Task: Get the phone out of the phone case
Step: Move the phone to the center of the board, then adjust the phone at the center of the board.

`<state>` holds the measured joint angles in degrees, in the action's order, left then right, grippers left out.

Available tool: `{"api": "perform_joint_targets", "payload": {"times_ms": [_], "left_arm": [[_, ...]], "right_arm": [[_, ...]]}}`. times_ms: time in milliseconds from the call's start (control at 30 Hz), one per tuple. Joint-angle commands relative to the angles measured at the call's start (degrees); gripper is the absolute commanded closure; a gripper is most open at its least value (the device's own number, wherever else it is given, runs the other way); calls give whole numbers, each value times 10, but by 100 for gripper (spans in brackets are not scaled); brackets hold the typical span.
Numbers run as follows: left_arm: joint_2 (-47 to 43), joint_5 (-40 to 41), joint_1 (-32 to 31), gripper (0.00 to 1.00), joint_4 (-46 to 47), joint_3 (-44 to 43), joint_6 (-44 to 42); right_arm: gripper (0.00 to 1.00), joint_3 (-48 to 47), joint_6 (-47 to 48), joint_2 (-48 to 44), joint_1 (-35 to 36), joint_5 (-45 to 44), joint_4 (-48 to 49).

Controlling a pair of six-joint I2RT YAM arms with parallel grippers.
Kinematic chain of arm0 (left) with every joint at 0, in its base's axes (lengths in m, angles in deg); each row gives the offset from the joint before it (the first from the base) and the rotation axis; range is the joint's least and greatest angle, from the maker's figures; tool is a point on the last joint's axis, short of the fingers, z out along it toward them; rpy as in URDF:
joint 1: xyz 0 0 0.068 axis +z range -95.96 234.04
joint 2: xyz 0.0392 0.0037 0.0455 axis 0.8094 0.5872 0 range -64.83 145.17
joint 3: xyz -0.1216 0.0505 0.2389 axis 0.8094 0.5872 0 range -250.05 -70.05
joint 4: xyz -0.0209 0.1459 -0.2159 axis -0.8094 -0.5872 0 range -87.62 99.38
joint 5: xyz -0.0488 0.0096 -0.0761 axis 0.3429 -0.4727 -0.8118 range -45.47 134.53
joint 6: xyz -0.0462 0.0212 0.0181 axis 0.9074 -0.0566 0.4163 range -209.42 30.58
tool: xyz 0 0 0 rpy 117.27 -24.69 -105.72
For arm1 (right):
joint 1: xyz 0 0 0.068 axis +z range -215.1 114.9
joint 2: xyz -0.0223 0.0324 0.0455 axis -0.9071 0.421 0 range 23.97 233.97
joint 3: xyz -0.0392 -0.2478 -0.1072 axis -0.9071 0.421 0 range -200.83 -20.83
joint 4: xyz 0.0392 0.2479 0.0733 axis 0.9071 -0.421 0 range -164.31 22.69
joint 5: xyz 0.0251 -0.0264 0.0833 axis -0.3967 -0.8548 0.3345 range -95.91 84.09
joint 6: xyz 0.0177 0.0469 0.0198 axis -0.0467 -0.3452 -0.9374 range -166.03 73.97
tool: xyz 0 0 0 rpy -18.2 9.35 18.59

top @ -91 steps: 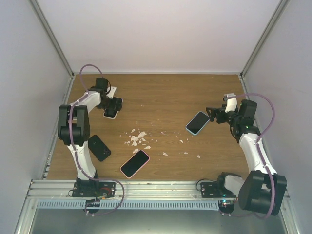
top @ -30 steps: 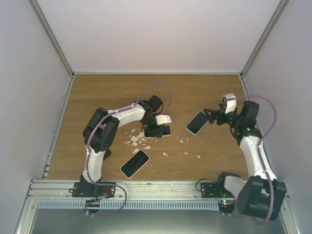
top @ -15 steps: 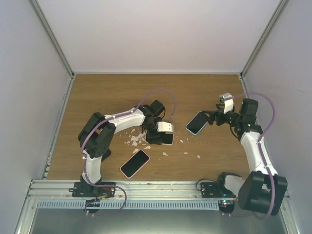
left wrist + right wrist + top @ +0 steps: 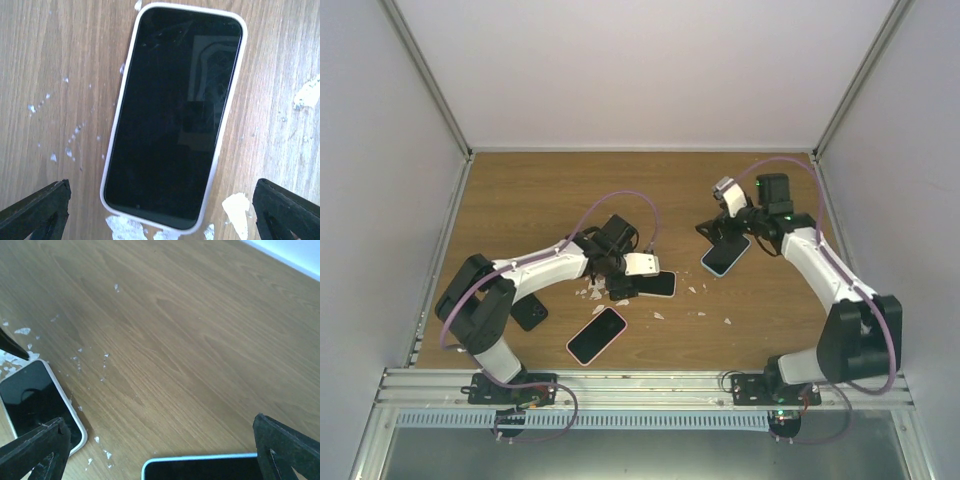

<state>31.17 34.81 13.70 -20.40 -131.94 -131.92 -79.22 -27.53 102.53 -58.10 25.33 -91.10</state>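
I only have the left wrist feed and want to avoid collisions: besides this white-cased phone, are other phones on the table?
Observer: Yes, overhead shows a pink-cased phone toward the table's near edge.
Operator: Anything by the right arm?
Observer: A pale-blue-edged phone lies close below the right tool.
Operator: Is it gripped?
Observer: No, that tool's jaws stand open.

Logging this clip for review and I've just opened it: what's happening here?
On a wooden table, the left gripper hovers open above a black-screened phone in a white case, lying flat, screen up. The right gripper, also open, is above one end of a phone in a pale blue case. Neither phone is gripped; both sit in their cases.
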Motion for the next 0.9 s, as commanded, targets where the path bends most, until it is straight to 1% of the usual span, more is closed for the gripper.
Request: {"api": "perform_joint_targets", "payload": {"times_ms": [0, 133, 333, 500, 567, 733, 867], "left_arm": [[-47, 31, 4, 1, 72, 42, 18], [-59, 54, 3, 1, 94, 69, 20], [-56, 89, -3, 1, 121, 90, 26], [-67, 92, -15, 1, 134, 114, 24], [-67, 107, -17, 1, 133, 119, 22], [-62, 121, -20, 1, 133, 127, 12], [-53, 143, -19, 1, 149, 128, 16]], "right_arm": [[0, -30, 34, 49, 58, -92, -20], [1, -51, 35, 95, 97, -127, -26], [1, -81, 49, 159, 134, -181, -26], [1, -101, 68, 201, 149, -221, -9], [1, -107, 73, 217, 155, -232, -3], [1, -104, 90, 249, 180, -265, 15], [0, -93, 98, 261, 191, -270, 27]]}}
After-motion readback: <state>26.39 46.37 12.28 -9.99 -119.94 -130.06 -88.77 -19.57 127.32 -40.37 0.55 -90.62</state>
